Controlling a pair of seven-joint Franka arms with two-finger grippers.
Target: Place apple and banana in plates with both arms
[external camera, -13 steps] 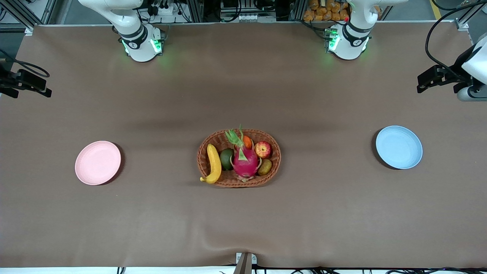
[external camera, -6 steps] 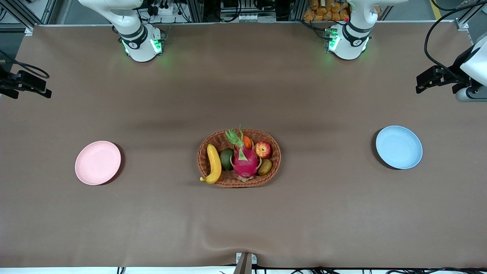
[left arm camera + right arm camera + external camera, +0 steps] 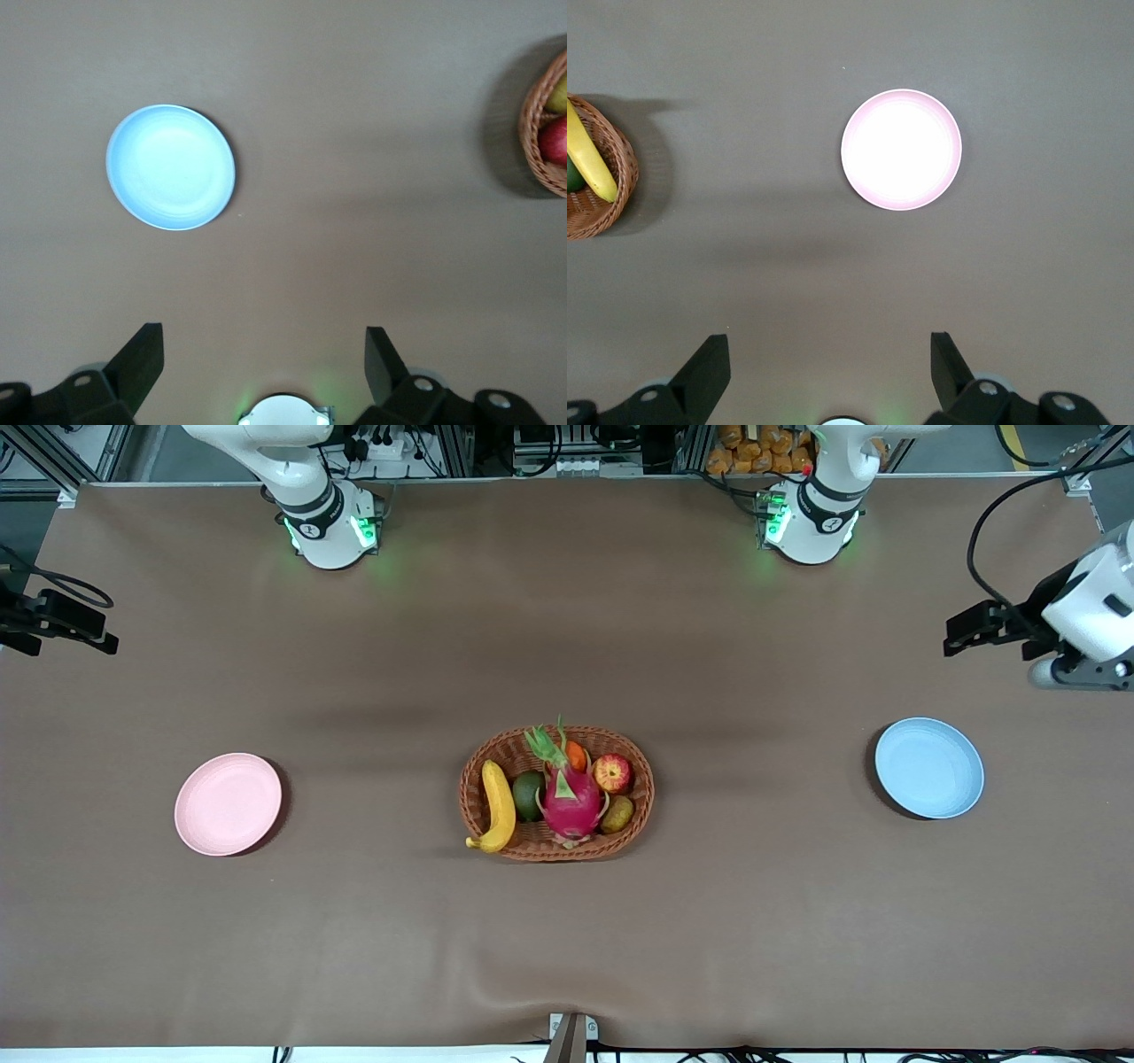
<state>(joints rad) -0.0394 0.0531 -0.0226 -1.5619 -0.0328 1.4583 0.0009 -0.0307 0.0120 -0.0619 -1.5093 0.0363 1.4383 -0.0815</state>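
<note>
We see the left gripper [image 3: 263, 354] high above the table [image 3: 567, 957] at the left arm's end, over bare cloth near the blue plate [image 3: 929, 768], its fingers [image 3: 142, 354] spread wide apart and holding nothing. In the past second its wrist has swung inward from the table's edge toward the middle, which we read as the opening of its reach for the fruit. The right gripper [image 3: 830, 354] hangs above the edge at the right arm's end, barely moved, fingers likewise wide apart, with the pink plate [image 3: 229, 804] below it.

At the table's centre the woven basket [image 3: 556, 849] holds everything: the banana [image 3: 499, 806] lies along its rim toward the right arm's end, the apple [image 3: 612, 773] sits toward the left arm's end, with a dragon fruit [image 3: 571, 802], a kiwi [image 3: 617, 814] and an avocado [image 3: 528, 794] between and around them. Both plates are bare, so we judge the task barely begun.
</note>
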